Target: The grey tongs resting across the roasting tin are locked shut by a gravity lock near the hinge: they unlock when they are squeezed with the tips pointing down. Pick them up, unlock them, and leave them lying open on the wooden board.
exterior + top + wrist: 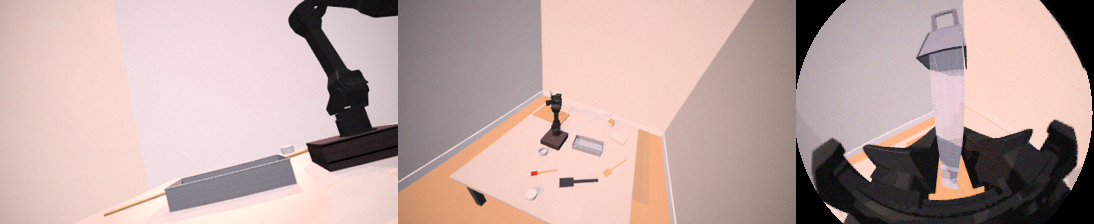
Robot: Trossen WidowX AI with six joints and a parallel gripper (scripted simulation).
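The grey tongs (948, 95) are held upright in the wrist view, with a wider block and a loop at the upper end and a narrow strip running down between the fingers. They show as a pale sliver (550, 92) at the top of the arm. My gripper (950, 140) is shut on the tongs, high above the table. The wooden board (540, 115) lies behind the arm's base. The roasting tin (587, 152) (232, 190) stands with nothing across it. Whether the two tong arms are apart cannot be told; the gripper is out of the exterior view.
The arm's dark base (553, 141) (354, 153) stands between board and tin. A jar (611, 123) and a pale slab (618, 138) lie beyond the tin. A strainer (543, 152), red brush (534, 173), black turner (566, 182), wooden spatula (607, 172) and white pot (531, 193) are nearer.
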